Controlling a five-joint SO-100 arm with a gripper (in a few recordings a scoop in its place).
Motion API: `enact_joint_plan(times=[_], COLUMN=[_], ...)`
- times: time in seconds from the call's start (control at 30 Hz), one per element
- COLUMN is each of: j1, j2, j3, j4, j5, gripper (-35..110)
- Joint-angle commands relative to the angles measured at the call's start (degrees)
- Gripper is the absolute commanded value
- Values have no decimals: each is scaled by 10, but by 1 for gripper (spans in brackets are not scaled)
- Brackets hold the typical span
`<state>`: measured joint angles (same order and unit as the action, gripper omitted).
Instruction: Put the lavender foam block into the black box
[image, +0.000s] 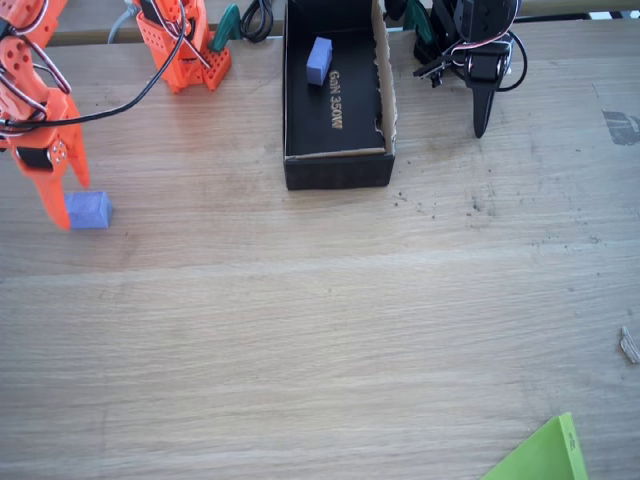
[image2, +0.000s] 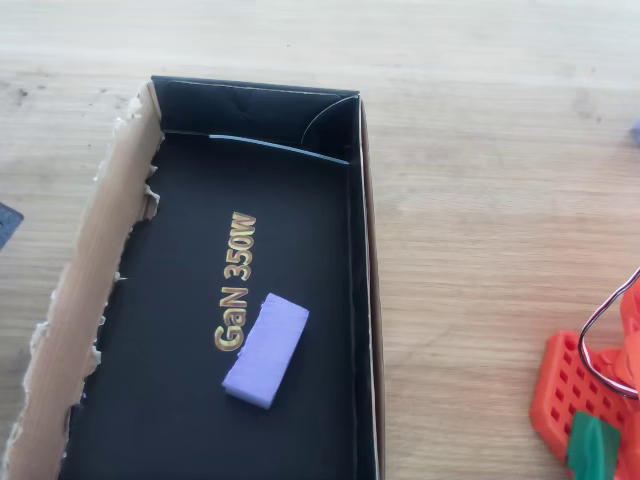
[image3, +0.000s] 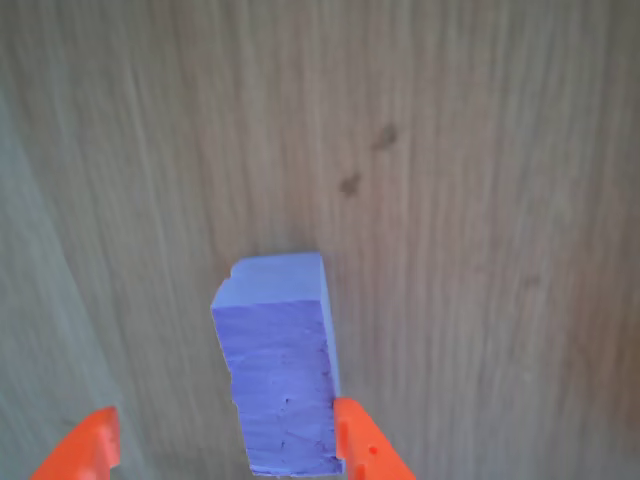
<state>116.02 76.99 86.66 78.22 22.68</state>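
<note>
Pale wood-grain worktop (image: 330, 330) with a few dark specks; a green sheet corner (image: 545, 455) pokes in at the fixed view's bottom edge. The lavender foam block (image: 88, 210) – matte, periwinkle, rough-cut faces – sits on the worktop at far left, well apart from the black box (image: 338, 170). The orange tool (image3: 225, 450) straddles it with fingers spread, one finger touching its side; the grip isn't closed. A second periwinkle block (image2: 266, 349) lies on the box floor beside the gold lettering – the box's near end is cropped in the overhead view
</note>
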Motion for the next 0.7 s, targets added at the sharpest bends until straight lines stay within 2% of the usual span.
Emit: enact_joint_plan(times=[0.0, 0.17, 0.47, 0.67], j1=[3, -4, -9, -5], j2=[-3, -33, -58, -58], j3=[-24, -24, -24, -24], j4=[-23, -54, -38, -35], j5=[-2, -4, -12, -14], gripper=[28, 29, 28, 0])
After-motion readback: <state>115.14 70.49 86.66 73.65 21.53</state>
